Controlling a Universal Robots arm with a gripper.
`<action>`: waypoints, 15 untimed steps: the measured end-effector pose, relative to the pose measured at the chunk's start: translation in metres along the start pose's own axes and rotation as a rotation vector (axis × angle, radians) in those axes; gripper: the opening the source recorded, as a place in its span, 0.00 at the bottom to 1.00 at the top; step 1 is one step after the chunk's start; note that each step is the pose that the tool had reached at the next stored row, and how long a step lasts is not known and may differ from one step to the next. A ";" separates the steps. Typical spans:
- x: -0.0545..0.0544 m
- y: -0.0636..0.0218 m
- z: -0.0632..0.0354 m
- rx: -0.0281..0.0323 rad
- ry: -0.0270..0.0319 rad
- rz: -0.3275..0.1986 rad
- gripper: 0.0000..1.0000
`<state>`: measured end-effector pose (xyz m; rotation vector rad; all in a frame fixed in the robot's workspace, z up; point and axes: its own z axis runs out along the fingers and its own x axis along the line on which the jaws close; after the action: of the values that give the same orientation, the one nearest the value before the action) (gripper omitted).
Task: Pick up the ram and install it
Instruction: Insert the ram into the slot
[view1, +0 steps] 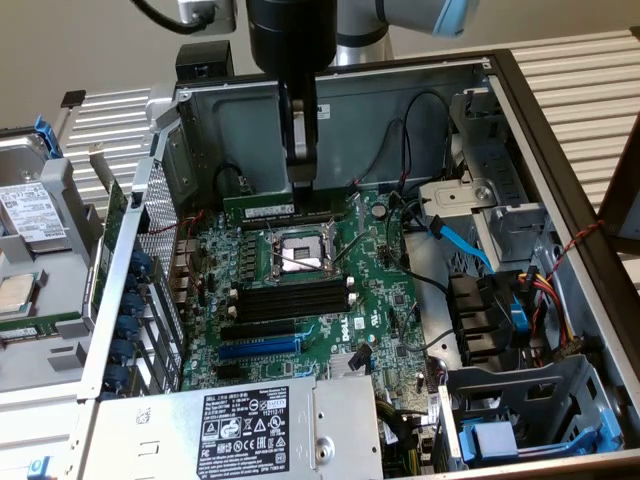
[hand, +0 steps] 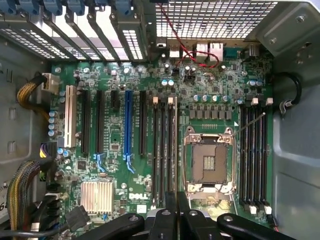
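Hanging over motherboard (view1: 380, 300), hand (view1: 300, 185) pinched nearly shut, apparently gripping ram (view1: 262, 210) top edge; case wall (view1: 380, 110) near behind

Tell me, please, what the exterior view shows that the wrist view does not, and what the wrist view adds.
From the exterior view: the robot arm, the flat side of the ram with its white label, the power supply with its sticker, and a blue cable at the exterior view's right. From the wrist view: a white slot beside the black expansion slots. In both: the gripper, shut on the ram, the green motherboard, the empty processor socket and the blue expansion slot.
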<state>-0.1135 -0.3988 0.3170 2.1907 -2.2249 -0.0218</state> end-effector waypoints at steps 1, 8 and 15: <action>0.000 -0.0001 0.0018 0.0000 0.0000 -0.003 0.13; 0.006 -0.0005 0.0123 -0.0001 -0.0133 -0.006 0.13; 0.007 -0.0006 0.0136 -0.0003 -0.0165 -0.001 0.13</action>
<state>-0.1133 -0.4056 0.3035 2.1993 -2.2324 -0.0403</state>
